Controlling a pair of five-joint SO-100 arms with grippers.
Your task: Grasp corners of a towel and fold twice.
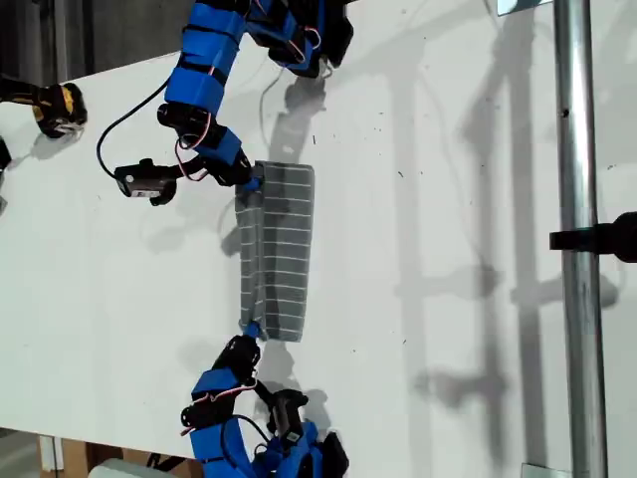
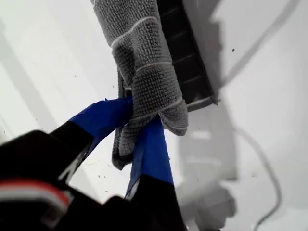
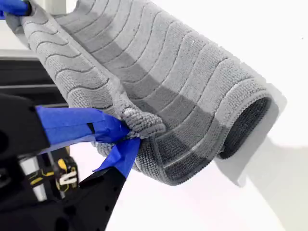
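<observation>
1. exterior view: the towel (image 1: 279,249) lies as a long, narrow, folded strip on the white desk (image 1: 448,299), its thin white stripes running across the strip. my first end effector (image 1: 254,184) grips the end of the strip nearer the view's top, and my second end effector (image 1: 251,329) grips the opposite end nearer the view's bottom. the edge of the strip on the view's left is raised between the two end effectors, while the edge on the view's right rests on the desk. a yellow and black tool (image 1: 60,105) sits at the view's upper left, well apart from the towel. a metal pole (image 1: 577,199) runs down the view's right.

2. first wrist view: my first end effector (image 2: 140,114) is narrowed down on a bunched corner of the towel (image 2: 144,62), with cloth pinched between its blue fingertips (image 2: 108,115). the cloth hangs above the desk (image 2: 269,96) and casts a dark shadow beside it.

3. second wrist view: my second end effector (image 3: 129,137) is clamped on a corner (image 3: 142,122) of the towel (image 3: 159,62), which curls over in a loose roll above the desk (image 3: 240,202). a blue tip of my first end effector (image 3: 12,7) holds the far end. the yellow and black tool (image 3: 62,175) shows past the jaws.
</observation>
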